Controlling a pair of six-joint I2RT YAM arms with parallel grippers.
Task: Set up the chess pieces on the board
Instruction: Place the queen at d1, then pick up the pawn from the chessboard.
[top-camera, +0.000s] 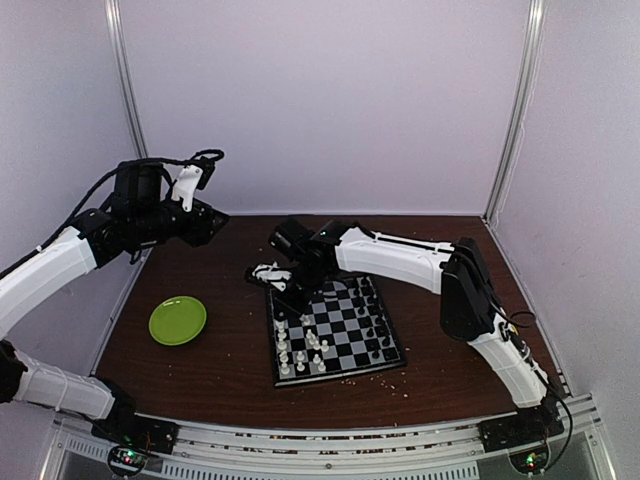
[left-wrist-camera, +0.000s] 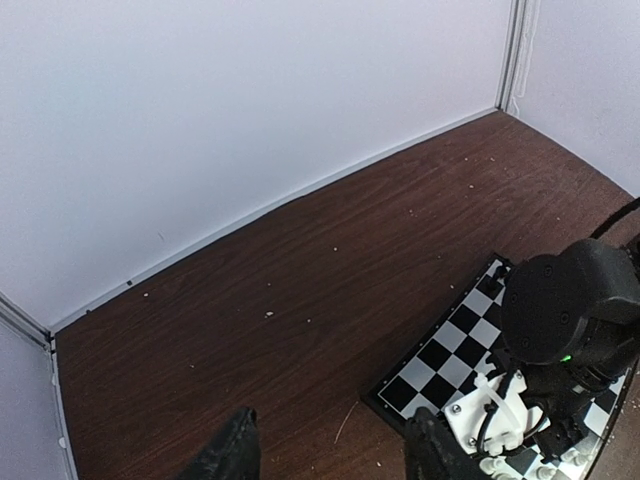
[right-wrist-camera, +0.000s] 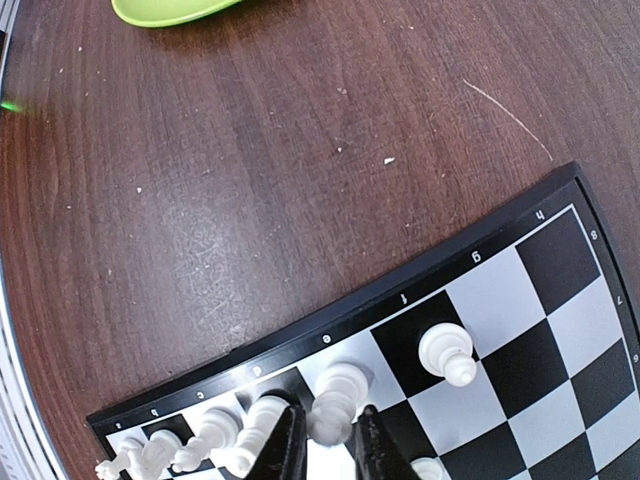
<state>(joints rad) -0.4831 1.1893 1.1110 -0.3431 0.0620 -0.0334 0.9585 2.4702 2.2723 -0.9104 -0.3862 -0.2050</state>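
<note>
The board (top-camera: 340, 335) lies at about the table's centre. White chess pieces (top-camera: 287, 345) stand along its left side and black ones (top-camera: 376, 320) along its right. My right gripper (top-camera: 284, 290) is low over the board's far left corner. In the right wrist view my right gripper (right-wrist-camera: 328, 445) is shut on the top of a white piece (right-wrist-camera: 338, 395) that stands on an edge square of the board (right-wrist-camera: 470, 250). Another white piece (right-wrist-camera: 446, 352) stands one square to the right. My left gripper (top-camera: 212, 225) is raised at the left; it (left-wrist-camera: 335, 455) is open and empty above bare wood.
A lime-green plate (top-camera: 178, 320) sits left of the board, and its edge shows in the right wrist view (right-wrist-camera: 170, 10). Pale crumbs are scattered on the dark wood table (top-camera: 230, 350). White walls close the back and sides. The right arm's wrist (left-wrist-camera: 570, 320) shows over the board's corner (left-wrist-camera: 440, 360).
</note>
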